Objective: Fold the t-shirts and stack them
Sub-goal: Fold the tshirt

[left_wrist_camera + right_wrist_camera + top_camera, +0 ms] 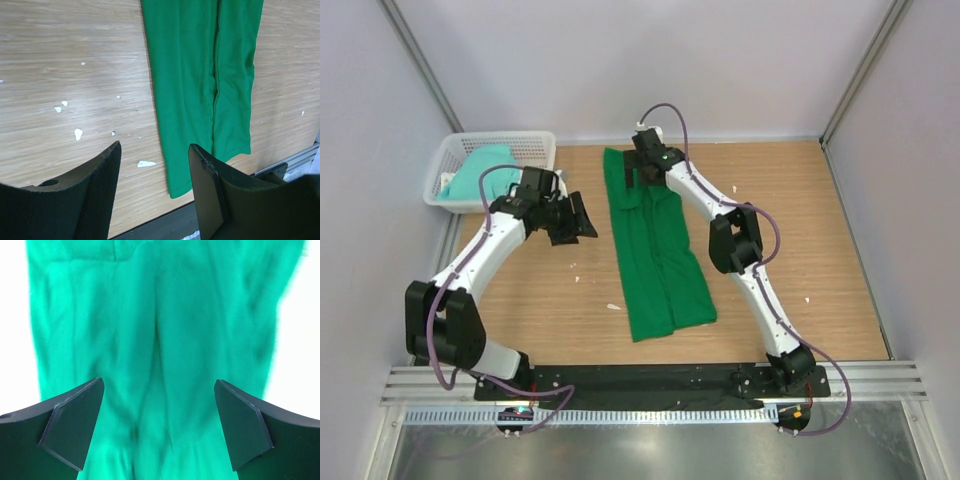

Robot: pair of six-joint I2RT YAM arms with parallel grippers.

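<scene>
Green shirt lies on the table as a long narrow strip, both sides folded in to the middle. It runs from the far edge toward the arm bases, and its near end slants a little to the right. Pale shirt sits bunched in the basket at the far left corner, well apart from the strip.

Right claw hangs over the far end of the strip with its jaws wide apart and nothing between them. Its own camera shows only cloth below; whether the tips touch the cloth I cannot tell. Left claw is beside the strip, over bare wood on the left, jaws partly apart and empty.

Risks, as I judge them:
- Only one claw is over the cloth. If the right claw lifts the far end alone, the strip may twist or the tucked-in sides may fall open along the centre seam.
- A pinch too shallow takes the top layer only; the lower layers stay down and the fold comes apart.
- A pinch off-centre drags the strip askew, adding to the slant at the near end.
- Left claw coming in low from the side could push the cloth's edge into a ridge.
- White flecks on the wood could get folded in.
</scene>
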